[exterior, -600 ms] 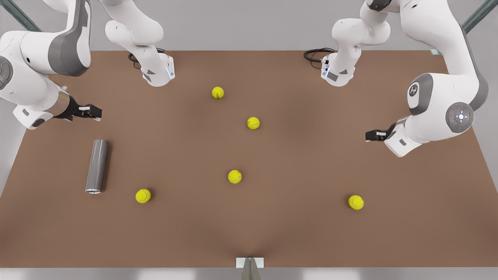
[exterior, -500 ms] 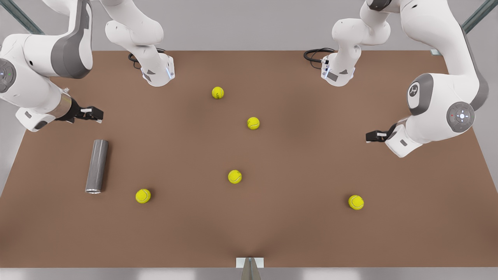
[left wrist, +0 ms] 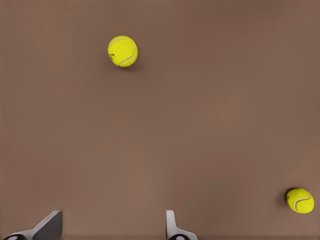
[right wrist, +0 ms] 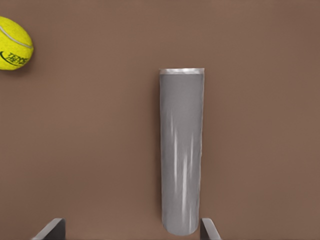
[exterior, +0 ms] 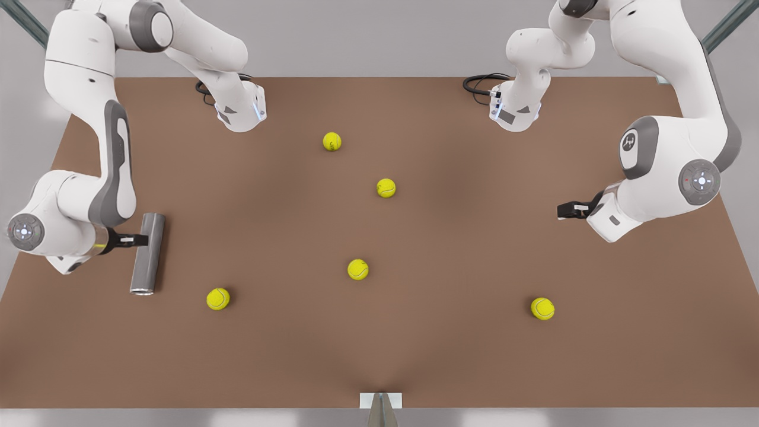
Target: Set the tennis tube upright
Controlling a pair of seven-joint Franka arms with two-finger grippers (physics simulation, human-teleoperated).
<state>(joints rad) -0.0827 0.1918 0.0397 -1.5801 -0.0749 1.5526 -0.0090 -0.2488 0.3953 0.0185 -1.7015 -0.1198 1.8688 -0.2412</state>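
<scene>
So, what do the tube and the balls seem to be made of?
The tennis tube looks like brushed metal or glossy plastic: grey with pale streaks along it and a lighter rim; I cannot tell which. It lies flat below the open right gripper's fingers. The tennis balls look like matte yellow-green felt with a curved seam. The left gripper waits open above the table.

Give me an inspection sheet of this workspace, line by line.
Surface: brown table, flat.
Job's things: tennis tube lies flat near the front view's left edge, not upright.
Clutter: five tennis balls, scattered, apart from the tube.
Grippers: right gripper open, fingers above the tube; left gripper open, waiting on the front view's right.
Cables: black cables by the arm bases.
Surroundings: grey wall, metal struts.
</scene>
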